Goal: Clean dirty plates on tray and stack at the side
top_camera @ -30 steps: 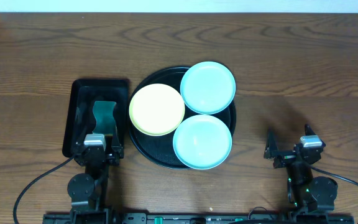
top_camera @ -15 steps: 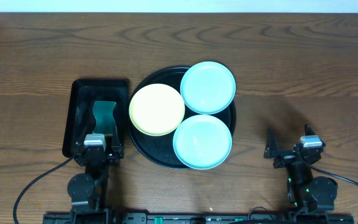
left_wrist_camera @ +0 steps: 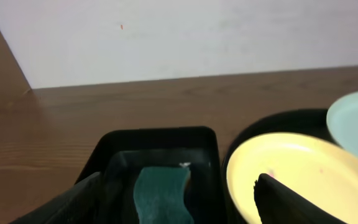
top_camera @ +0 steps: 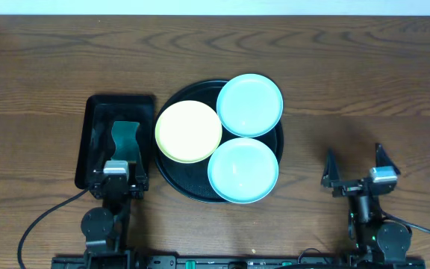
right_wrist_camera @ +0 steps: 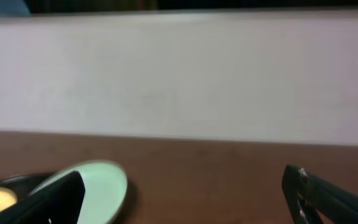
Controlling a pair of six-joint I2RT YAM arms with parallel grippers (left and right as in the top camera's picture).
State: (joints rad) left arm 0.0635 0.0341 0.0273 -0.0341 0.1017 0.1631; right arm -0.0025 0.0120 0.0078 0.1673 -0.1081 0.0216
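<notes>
The round black tray sits mid-table and holds three plates. The pale yellow plate is at its left, one aqua plate at the upper right, and the other aqua plate at the front. My left gripper is open and empty over the near end of a rectangular tray. In the left wrist view the left gripper frames the rectangular tray. My right gripper is open and empty over bare wood, right of the round tray. The right wrist view shows the right gripper and an aqua plate.
A rectangular black tray stands left of the round tray and holds a green sponge. The sponge also shows in the left wrist view. A pale wall runs along the table's far edge.
My right gripper has shifted slightly right and squared up, with its fingers still spread as wide. The plates and the left arm have not moved.
</notes>
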